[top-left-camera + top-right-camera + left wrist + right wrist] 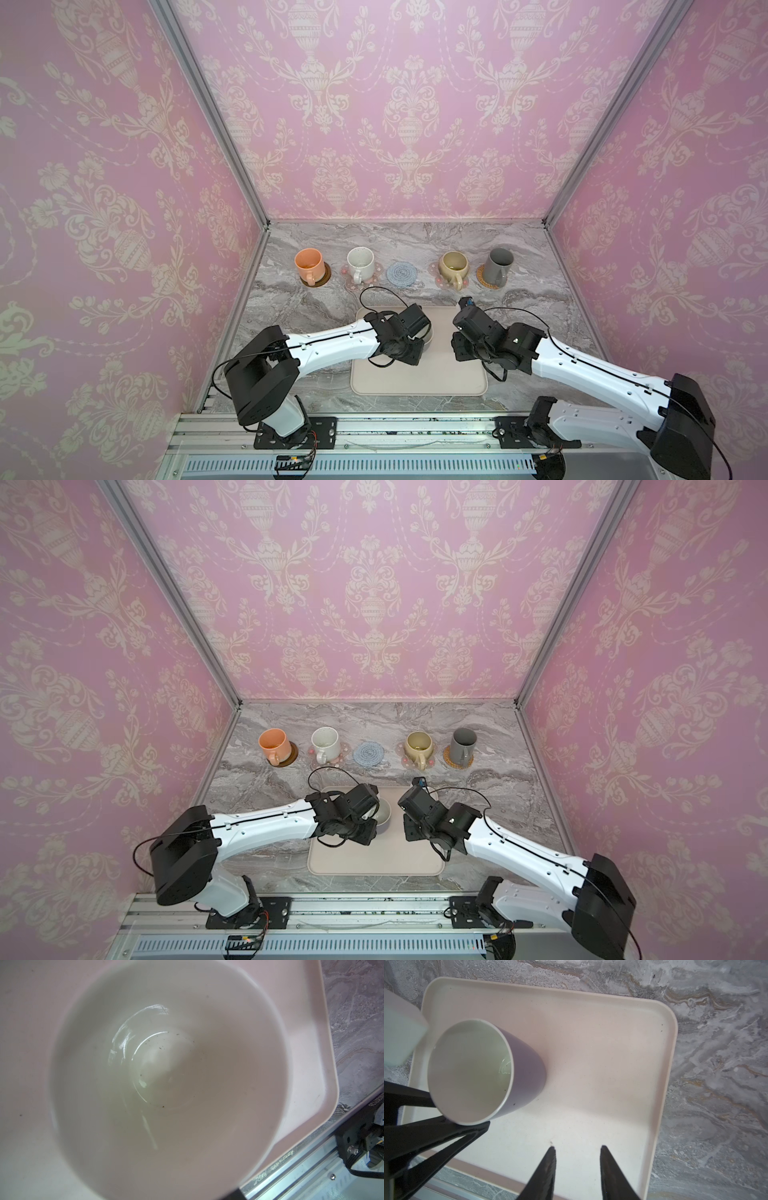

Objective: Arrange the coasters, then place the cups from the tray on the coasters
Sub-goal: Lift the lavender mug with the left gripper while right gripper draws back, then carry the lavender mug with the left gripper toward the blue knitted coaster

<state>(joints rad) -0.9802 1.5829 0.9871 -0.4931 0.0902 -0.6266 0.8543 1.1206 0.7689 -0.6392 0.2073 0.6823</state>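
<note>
The lavender cup (525, 1068) with a white inside stands on the cream tray (591, 1064). My left gripper (446, 1113) is closing below its rim, its black fingers outside the cup; the handle is hidden. The cup's inside (166, 1084) fills the left wrist view. My right gripper (578, 1147) hangs open and holds nothing over the tray's bare part. Along the back, the orange cup (309, 264), the white cup (360, 262), the beige cup (454, 266) and the grey cup (500, 264) each stand on a coaster. The blue crocheted coaster (402, 273) between them is bare.
The tray (415, 374) lies mid-table in front of the row. Pink patterned walls close the table on three sides. A metal rail (374, 432) with both arm bases runs along the front edge. A cable (374, 291) loops above the left wrist.
</note>
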